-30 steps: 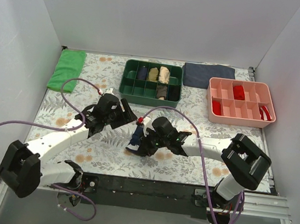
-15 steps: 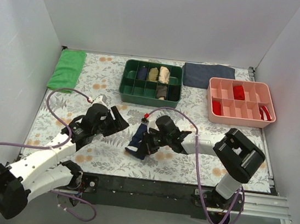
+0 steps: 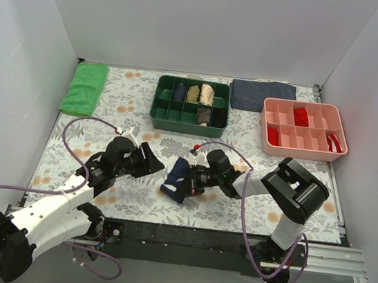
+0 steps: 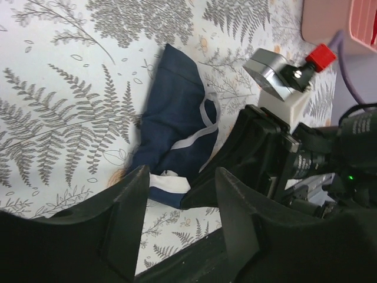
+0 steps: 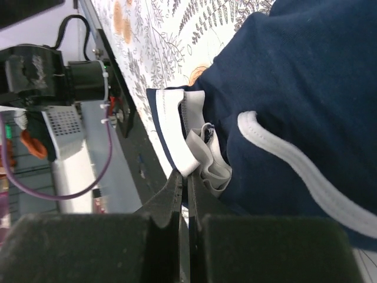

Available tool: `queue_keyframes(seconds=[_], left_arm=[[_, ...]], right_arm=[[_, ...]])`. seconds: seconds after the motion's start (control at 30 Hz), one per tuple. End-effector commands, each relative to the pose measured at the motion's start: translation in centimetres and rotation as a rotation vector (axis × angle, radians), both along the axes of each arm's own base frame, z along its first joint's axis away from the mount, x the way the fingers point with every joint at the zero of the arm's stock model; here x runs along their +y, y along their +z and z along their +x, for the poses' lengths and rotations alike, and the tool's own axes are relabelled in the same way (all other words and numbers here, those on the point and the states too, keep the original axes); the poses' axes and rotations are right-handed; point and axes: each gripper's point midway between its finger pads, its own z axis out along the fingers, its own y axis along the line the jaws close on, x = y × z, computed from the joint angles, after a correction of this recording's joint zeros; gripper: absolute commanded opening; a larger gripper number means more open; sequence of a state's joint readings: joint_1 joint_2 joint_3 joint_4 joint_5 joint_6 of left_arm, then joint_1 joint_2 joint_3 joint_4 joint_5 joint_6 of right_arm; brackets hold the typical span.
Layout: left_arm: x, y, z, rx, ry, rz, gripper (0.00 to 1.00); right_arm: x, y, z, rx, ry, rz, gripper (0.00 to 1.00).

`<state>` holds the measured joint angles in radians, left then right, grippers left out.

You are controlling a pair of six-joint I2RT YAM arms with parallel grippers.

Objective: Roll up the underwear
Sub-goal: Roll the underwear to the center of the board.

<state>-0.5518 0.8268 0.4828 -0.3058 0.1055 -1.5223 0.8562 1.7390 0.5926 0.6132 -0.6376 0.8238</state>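
The left pincer (image 4: 182, 175) stands spread and empty. The underwear (image 3: 176, 178) lies bunched on the tabletop (image 3: 138, 107) just beside it, at about four o'clock from it in the overhead view. Its long axis runs from one o'clock to seven. The right pincer (image 5: 183, 175) is pressed together and reaches in from three o'clock, pinching the white-piped edge at the seven o'clock end. The right arm has the cloth, so the left looks the nearer free one for rolling. No brand, label or writing can be read.
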Motion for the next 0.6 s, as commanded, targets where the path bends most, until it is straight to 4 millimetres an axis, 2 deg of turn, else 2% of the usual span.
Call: queue_keyframes(seconds=[0.0,0.1,0.2,0.3,0.33,0.57], left_arm=[[-1.7,1.0,-0.7,-0.054,-0.142,-0.032,0.39],[-2.1,0.7,-1.4,-0.054,-0.176,-0.033,0.3],[-2.3,0.4,-2.0,-0.044,-0.197,-0.038,0.27],[-2.9,-0.5,-2.8,-0.019,-0.222,-0.04,0.13],[-3.1,-0.8,-3.0,-0.011,-0.228,-0.037,0.02],[-4.6,-2.7,-3.2,0.026,-0.238,0.043,0.0]], right_arm=[[1.1,1.5,0.7,0.062,-0.001,0.064,0.01],[0.9,1.0,1.4,0.065,-0.026,0.024,0.01],[0.6,0.3,1.7,0.077,-0.043,-0.03,0.01],[0.5,-0.1,2.1,0.093,-0.059,-0.043,0.01],[0.5,-0.2,2.1,0.1,-0.059,-0.046,0.01],[0.5,0.0,2.6,0.128,-0.07,-0.024,0.01]])
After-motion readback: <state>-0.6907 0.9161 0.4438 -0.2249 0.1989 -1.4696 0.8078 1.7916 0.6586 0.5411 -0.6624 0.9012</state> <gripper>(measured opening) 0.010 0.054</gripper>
